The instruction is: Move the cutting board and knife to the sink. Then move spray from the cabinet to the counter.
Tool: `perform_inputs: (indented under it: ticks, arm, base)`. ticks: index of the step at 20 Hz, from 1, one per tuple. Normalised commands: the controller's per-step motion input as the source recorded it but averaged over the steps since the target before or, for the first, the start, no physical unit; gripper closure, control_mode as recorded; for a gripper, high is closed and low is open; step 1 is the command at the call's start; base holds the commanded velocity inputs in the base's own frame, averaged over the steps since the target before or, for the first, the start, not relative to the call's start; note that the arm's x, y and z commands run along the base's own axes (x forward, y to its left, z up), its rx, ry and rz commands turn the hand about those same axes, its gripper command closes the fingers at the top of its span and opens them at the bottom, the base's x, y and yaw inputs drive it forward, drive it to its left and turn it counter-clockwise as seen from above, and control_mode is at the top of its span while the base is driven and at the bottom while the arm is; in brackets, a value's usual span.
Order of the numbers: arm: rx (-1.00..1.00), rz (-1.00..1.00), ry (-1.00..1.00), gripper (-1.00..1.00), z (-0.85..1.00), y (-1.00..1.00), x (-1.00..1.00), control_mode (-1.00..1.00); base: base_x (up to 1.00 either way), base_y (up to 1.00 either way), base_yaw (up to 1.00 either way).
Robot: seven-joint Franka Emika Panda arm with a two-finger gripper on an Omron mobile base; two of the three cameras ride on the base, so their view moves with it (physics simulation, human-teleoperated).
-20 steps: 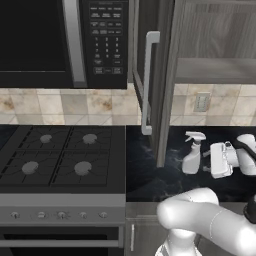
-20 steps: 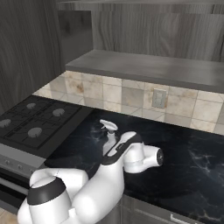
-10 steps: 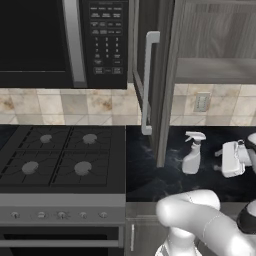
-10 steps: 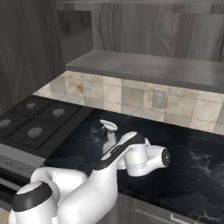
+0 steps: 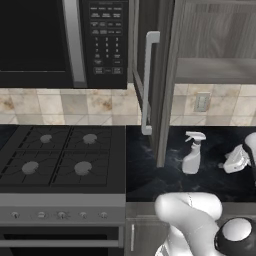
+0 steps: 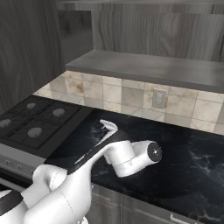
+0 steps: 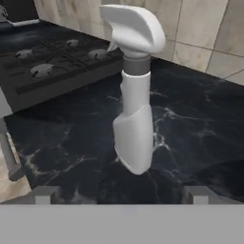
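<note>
The pale spray [image 5: 191, 153] stands upright on the black counter [image 5: 145, 175], just right of the cabinet's open door. In the hand view the spray [image 7: 136, 119] rises straight ahead, its trigger head at the top. My gripper [image 7: 121, 195] is open, with both tips short of the bottle and nothing between them. From the left base view my gripper [image 5: 227, 162] hovers to the right of the spray, apart from it. My arm covers most of the spray [image 6: 108, 126] in the right base view. The cabinet [image 5: 215, 70] shelf hangs above. Cutting board, knife and sink are out of view.
The cabinet door with its white bar handle [image 5: 147, 82] juts out over the counter left of the spray. A black microwave [image 5: 60, 40] hangs over the gas stove [image 5: 55, 160] at the left. A wall outlet [image 5: 201, 101] sits on the tiled backsplash.
My open gripper has drawn back to the right, away from the spray. The spray stays standing in the same spot on the counter.
</note>
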Motion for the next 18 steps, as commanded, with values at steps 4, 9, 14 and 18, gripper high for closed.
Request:
perform_inputs:
  ticks: [4,9,14,18]
  arm:
    - [0.0,-0.23,0.12,-1.0,0.21,0.04,-0.45,-1.0]
    - [-0.01,-0.12,0.11,-1.0,0.33,0.0,-0.43,-1.0]
    - [0.0,-0.06,0.03,-1.0,0.23,0.04,-0.47,-1.0]
    - [0.0,-0.02,0.0,-1.0,0.18,0.15,-0.42,-1.0]
  base:
    - [0.0,0.0,0.0]
    - [0.0,0.0,0.0]
    - [0.0,0.0,0.0]
    - [0.0,0.0,0.0]
